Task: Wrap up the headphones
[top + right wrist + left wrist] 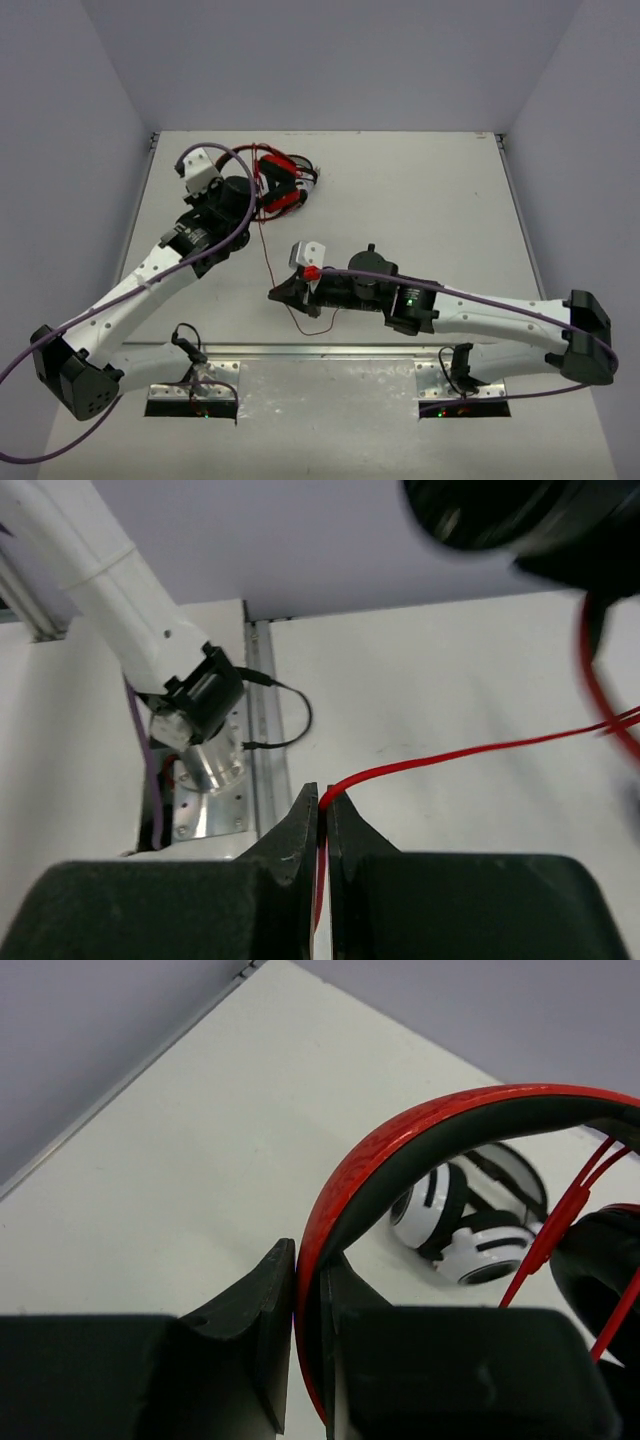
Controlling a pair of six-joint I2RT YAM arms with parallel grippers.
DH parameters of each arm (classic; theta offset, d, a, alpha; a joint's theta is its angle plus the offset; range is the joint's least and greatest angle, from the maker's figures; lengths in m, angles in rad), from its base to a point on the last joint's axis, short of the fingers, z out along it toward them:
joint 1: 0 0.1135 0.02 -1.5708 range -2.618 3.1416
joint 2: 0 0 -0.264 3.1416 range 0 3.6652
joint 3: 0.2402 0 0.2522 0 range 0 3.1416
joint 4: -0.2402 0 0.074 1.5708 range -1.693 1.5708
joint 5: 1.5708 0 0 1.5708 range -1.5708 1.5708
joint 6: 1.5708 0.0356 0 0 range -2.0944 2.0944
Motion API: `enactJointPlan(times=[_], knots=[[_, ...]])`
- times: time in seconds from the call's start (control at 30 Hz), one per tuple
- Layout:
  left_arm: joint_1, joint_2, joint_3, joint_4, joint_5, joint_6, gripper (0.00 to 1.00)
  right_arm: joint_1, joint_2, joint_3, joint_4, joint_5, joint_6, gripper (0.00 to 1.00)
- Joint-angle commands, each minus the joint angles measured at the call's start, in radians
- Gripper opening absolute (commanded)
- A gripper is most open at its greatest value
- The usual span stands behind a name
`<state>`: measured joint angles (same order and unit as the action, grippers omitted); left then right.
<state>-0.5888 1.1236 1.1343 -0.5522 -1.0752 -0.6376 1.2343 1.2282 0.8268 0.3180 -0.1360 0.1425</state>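
At the far left of the table [420, 200], the left gripper [308, 1270] is clamped on the red headband [400, 1150] with one finger on either side. This holds the headphones [280, 187] up in the air, and I judge it steadies them as an anchor for winding. The striped headphones [465, 1230] lie just behind and are no part of the job. From the red pair the cable [263, 240] runs fairly straight toward mid-table. There the right gripper [322, 810] is pinched closed on it, the thin line passing between its fingertips, and a slack tail loops on toward the near edge. Gripping the cable well away from the headband probably takes up slack so it can be led round the band. I cannot tell whether any turns already lie there.
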Motion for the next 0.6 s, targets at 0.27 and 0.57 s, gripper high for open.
enactJointPlan(times=[0.27,0.57], knots=[[-0.094,-0.159,-0.415,0.265,0.119,-0.050,0.00,-0.042,-0.030,0.351,-0.566,0.302,-0.414,0.01],[-0.170,-0.268,-0.571,0.423,0.340,0.144,0.00,-0.177,0.046,0.455,-0.674,0.374,-0.573,0.01]])
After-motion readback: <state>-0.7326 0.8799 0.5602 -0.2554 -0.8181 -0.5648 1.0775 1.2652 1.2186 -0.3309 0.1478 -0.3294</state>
